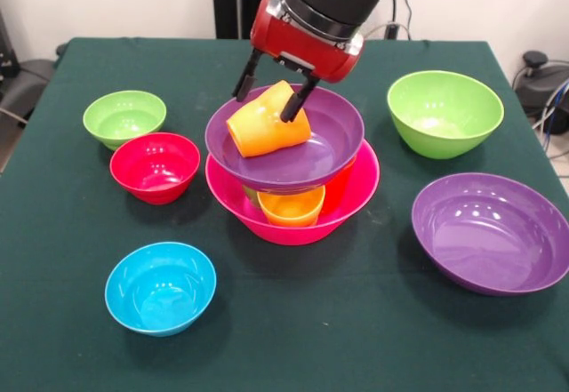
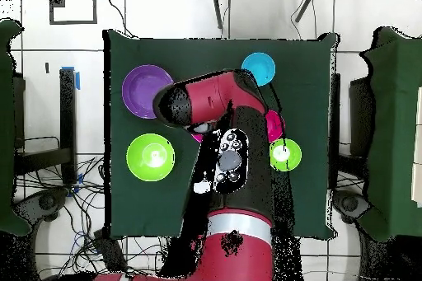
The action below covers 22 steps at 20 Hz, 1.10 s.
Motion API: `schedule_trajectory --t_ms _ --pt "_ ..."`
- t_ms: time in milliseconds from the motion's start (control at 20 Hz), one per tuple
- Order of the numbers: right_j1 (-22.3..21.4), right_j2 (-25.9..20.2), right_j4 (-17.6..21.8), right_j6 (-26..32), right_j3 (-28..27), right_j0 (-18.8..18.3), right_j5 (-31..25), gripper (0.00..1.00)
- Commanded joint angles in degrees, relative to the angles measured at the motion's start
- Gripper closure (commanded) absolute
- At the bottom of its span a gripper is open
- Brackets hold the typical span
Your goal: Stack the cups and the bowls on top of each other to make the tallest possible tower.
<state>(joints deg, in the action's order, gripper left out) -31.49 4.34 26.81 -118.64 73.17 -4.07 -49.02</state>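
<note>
So the tower [image 1: 293, 188] sits mid-counter: hot-pink bowl [image 1: 356, 198], cups inside, purple bowl [image 1: 333, 143] on top. The fingers [image 1: 298, 99] straddle the yellow-orange cup [image 1: 267, 125], which lies tilted on its side, low in that purple bowl, needs uprighting I'd guess.

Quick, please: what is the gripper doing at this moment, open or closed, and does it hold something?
Gripper: open, holding nothing yet, around the tilted yellow-orange plastic cup, which lies in the wide shallow purple plastic bowl of the tower.
</note>
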Motion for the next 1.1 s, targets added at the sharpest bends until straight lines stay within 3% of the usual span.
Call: schedule_trajectory --t_ms 50,500,1100 --pt "1.5 -9.0 -2.8 9.5 6.5 -1.9 -4.3 0.00" --pt "0.8 -10.7 -4.5 9.7 7.4 -2.7 -6.6 0.00" --pt "1.9 -11.3 -2.4 11.3 4.8 -3.1 -9.7 0.00"
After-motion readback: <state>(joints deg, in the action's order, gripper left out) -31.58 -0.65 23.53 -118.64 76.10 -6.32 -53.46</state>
